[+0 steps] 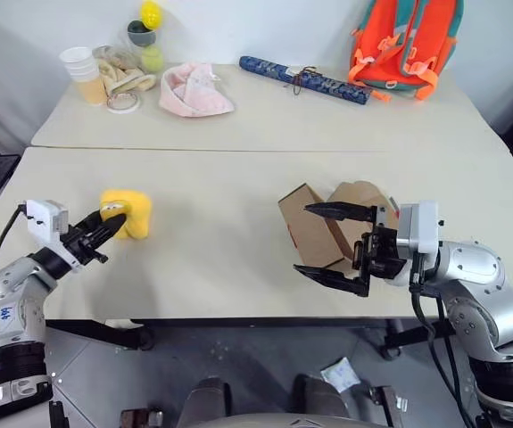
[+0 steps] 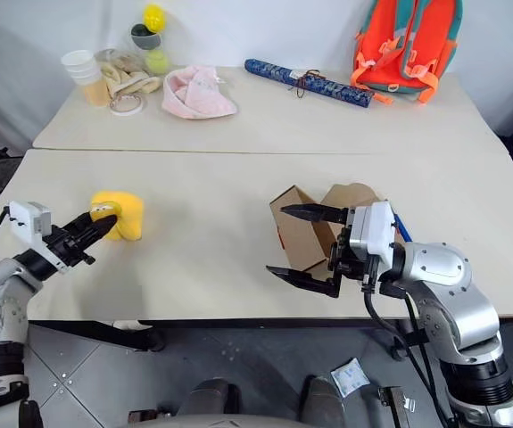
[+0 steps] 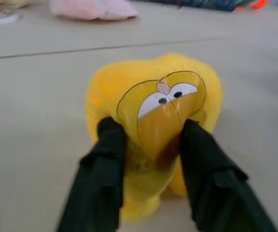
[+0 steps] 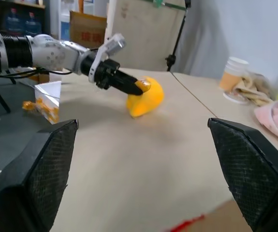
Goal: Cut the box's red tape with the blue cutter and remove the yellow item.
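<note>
Fingers of our right gripper (image 1: pixel 335 242) stand spread wide apart, side by side, holding nothing; the arm reaches in from the right edge of the surface (image 1: pixel 220 267) with the forearm bent inward, so the gripper points level across toward our left. Just behind those fingers sits the box (image 1: pixel 323 227), a small brown carton with its flaps standing open, near the front right part of the surface. From the right wrist view a sliver of red, likely the red tape (image 4: pixel 187 223), shows on cardboard just below the gripper.

Well apart from the box, on the front left, our left gripper (image 1: pixel 118 218) extends level from a bent, lowered arm, pointing forward and slightly inward. Its two black fingers (image 3: pixel 105 159) sit on either side of the yellow item (image 1: pixel 129 212), pressed against the printed face patch on its front; whether they are squeezing it or just easing off we cannot tell. The yellow item rests on the surface, soft and lumpy.

Farther back, on a second surface (image 1: pixel 265 116) butted against ours, lie a pink cloth (image 1: pixel 194 91), a stack of paper cups (image 1: pixel 83 71), stacked balls (image 1: pixel 149 36), a long blue patterned roll (image 1: pixel 302 78) and an orange backpack (image 1: pixel 406 40).
</note>
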### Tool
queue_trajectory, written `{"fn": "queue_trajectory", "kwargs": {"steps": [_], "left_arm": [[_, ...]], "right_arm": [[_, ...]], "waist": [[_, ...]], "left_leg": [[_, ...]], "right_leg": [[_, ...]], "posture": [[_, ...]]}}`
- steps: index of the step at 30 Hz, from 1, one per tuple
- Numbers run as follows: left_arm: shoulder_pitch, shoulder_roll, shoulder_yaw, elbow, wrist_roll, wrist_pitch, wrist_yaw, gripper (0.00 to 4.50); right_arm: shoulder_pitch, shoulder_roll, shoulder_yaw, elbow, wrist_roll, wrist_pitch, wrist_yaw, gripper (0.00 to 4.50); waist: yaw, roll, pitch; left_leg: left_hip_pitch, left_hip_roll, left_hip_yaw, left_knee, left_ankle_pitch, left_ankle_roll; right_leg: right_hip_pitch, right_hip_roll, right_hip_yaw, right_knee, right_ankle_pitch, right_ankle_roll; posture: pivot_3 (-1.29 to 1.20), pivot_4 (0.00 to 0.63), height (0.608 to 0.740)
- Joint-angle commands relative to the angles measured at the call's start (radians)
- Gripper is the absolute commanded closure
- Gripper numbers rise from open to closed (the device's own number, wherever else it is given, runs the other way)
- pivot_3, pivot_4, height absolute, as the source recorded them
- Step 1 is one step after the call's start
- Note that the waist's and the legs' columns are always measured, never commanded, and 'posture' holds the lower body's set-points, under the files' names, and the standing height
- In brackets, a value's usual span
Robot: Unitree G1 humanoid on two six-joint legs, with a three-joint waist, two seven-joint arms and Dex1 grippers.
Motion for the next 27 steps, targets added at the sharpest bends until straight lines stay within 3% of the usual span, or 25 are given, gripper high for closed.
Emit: {"fn": "queue_trajectory", "kwargs": {"steps": [1,6,13,20,27], "left_arm": [[-0.008,0.016,0.011,-0.049,-0.035,0.017,0.0,1.49],[0.053,0.103,0.071,-0.1,-0.096,0.096,-0.053,0.04],[0.255,0.253,0.145,-0.083,-0.046,-0.021,-0.192,0.04],[0.382,0.261,0.237,-0.14,-0.05,-0.136,-0.225,0.04],[0.578,0.156,0.301,-0.361,-0.101,-0.092,-0.176,0.04]], "right_arm": [[0.01,-0.014,-0.024,-0.014,0.015,-0.01,0.014,0.0],[0.04,-0.034,-0.061,-0.005,-0.015,-0.023,-0.003,0.0],[0.063,-0.113,-0.114,0.032,0.026,0.018,0.069,0.0],[0.181,-0.122,-0.177,0.013,-0.003,-0.066,0.085,0.0],[0.217,-0.117,-0.197,0.021,-0.028,-0.119,0.073,0.0]], "waist": [[-0.003,0.0,0.0],[-0.022,0.0,0.0],[-0.026,0.001,0.0],[-0.011,0.0,0.0],[-0.022,0.001,0.0]], "left_leg": [[0.0,0.0,0.0,0.0,0.0,0.0],[0.001,0.0,0.0,-0.002,0.0,0.0],[0.002,0.001,0.002,-0.005,-0.001,-0.001],[0.002,0.001,0.003,-0.005,-0.001,0.0],[0.003,0.001,0.003,-0.005,-0.002,0.0]], "right_leg": [[0.0,0.0,0.0,0.0,0.0,0.0],[-0.001,0.0,0.0,0.0,0.0,0.0],[-0.001,0.0,0.0,-0.001,0.0,0.0],[0.0,0.0,0.0,-0.002,0.0,0.0],[0.0,0.0,0.001,-0.002,0.0,0.0]], "posture": [[0.0,0.15,0.74],[0.0,0.15,0.74],[0.0,0.15,0.74],[0.0,0.15,0.74],[0.0,0.15,0.74]]}}
